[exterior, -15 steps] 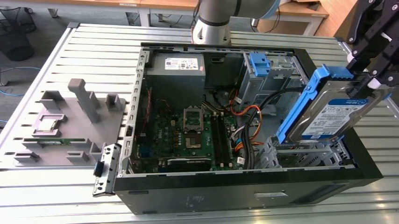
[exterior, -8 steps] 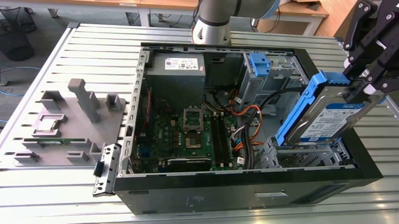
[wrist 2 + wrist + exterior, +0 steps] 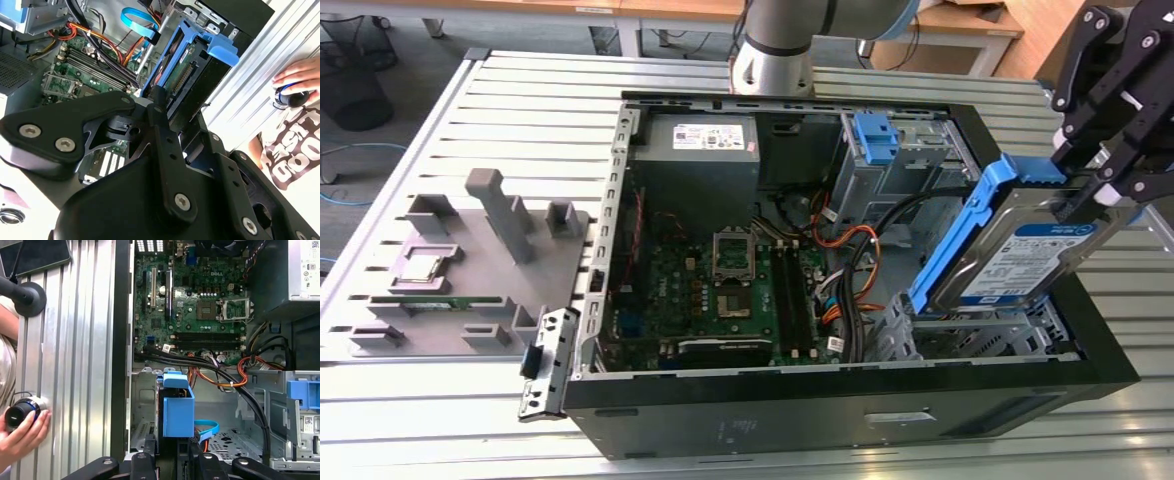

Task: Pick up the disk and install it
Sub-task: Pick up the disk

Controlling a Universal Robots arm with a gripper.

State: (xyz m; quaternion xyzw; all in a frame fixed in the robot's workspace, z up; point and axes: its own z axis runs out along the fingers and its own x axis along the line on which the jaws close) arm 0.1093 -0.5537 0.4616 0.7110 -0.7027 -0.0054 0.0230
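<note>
The claw (image 3: 1098, 198) is clamped shut on the upper end of the disk (image 3: 1025, 258). It holds the disk tilted, label facing the exterior camera, with the blue bracket (image 3: 971, 232) running up the edge that faces the case interior. The disk hangs directly below the claw, over the metal drive cage (image 3: 987, 330) in the corner of the open computer case (image 3: 854, 405) at the exterior view's right. Whether its lower end touches the cage cannot be told.

The second wrist view looks along the black fingers (image 3: 159, 107) to the drive's connector edge and the bracket's blue tab, which the exterior view does not give. The first wrist view shows the bracket end-on above the cage floor. It also shows a person's hand (image 3: 24, 432) resting on the slatted metal table (image 3: 85, 365) beside the case, on a small black cylinder (image 3: 17, 412).

Inside the case lie the green motherboard (image 3: 720, 275), orange cables (image 3: 843, 238), a power supply (image 3: 700, 150) and a second blue bracket (image 3: 873, 135) in a further bay. Well apart, at the exterior view's left, a grey fixture (image 3: 500, 225) carries a small square chip (image 3: 427, 266).
</note>
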